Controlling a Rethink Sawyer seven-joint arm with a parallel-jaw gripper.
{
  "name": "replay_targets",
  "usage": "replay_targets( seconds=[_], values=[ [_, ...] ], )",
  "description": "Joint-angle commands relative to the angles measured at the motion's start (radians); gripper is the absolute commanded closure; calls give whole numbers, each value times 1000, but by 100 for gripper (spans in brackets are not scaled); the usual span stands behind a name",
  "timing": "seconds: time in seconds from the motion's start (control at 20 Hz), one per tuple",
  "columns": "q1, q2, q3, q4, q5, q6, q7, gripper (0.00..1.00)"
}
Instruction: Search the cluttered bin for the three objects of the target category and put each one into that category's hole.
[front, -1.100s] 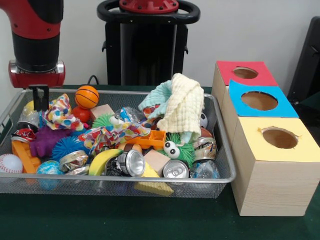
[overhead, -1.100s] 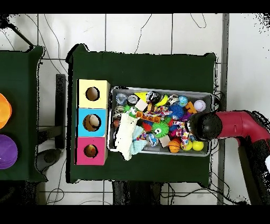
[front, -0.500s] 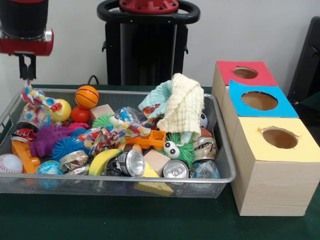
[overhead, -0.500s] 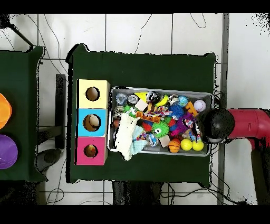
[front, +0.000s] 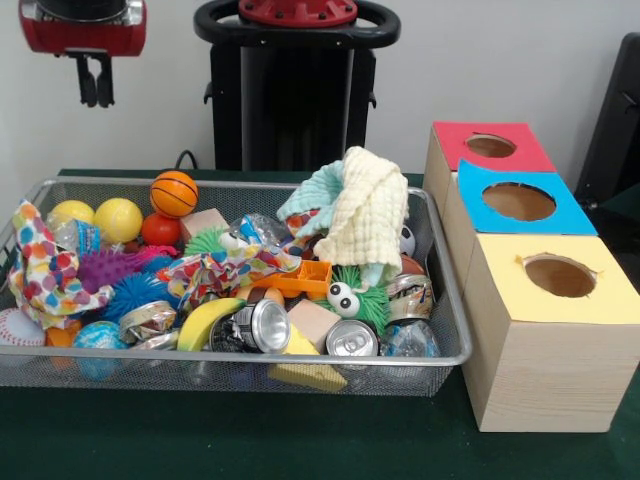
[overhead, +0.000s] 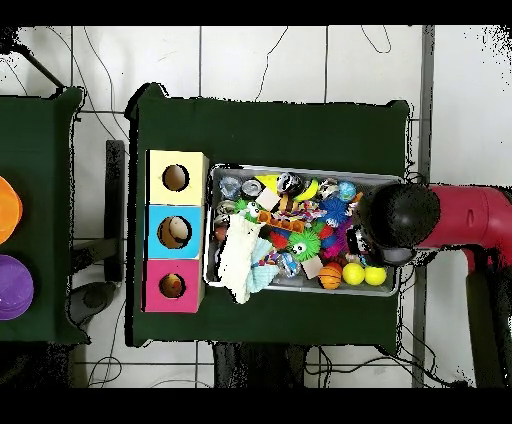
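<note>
In the front view the end effector (front: 96, 85) hangs at the top left, well above the wire bin (front: 250, 360), with its two short dark fingers close together and nothing between them, so it is clenched on nothing. Below it, at the bin's left end, a polka-dot cloth (front: 40, 275) lies draped over the toys by the rim, beside a baseball (front: 20, 325) and two yellow balls (front: 95, 217). Rightward come a purple spiky toy (front: 105, 268), a blue spiky ball (front: 135, 293), a small basketball (front: 174, 192), a banana (front: 210, 320), a second patterned cloth (front: 235, 268), crushed cans (front: 352, 340) and a pale yellow towel (front: 368, 215) heaped over a teal one. At the far right stand three boxes on the green surface (front: 300, 440), each with a round hole: red (front: 490, 146) farthest back, blue (front: 518, 201) in the middle, yellow (front: 560, 276) nearest.

The overhead view adds what the front one lacks: the red arm (overhead: 470, 218) reaches in level from the right edge, and its black wrist (overhead: 398, 218) sits over the bin's right end, covering the toys beneath it, the end effector itself and the polka-dot cloth. There the boxes line up on the left, with the yellow box (overhead: 176, 178) at the top.

The front view cuts the arm off at the top edge, showing only its red collar. Things buried under the towels cannot be made out
</note>
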Motion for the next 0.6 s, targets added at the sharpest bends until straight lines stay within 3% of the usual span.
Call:
replay_targets(
  seconds=[0.05,0.2,0.3,0.6],
  values=[
    [52,56,47,-111,40,129,-180,100],
    [73,105,41,-174,39,133,-169,100],
    [74,134,34,-173,61,105,-139,100],
    [56,183,46,-121,84,-117,-102,100]
  ],
)
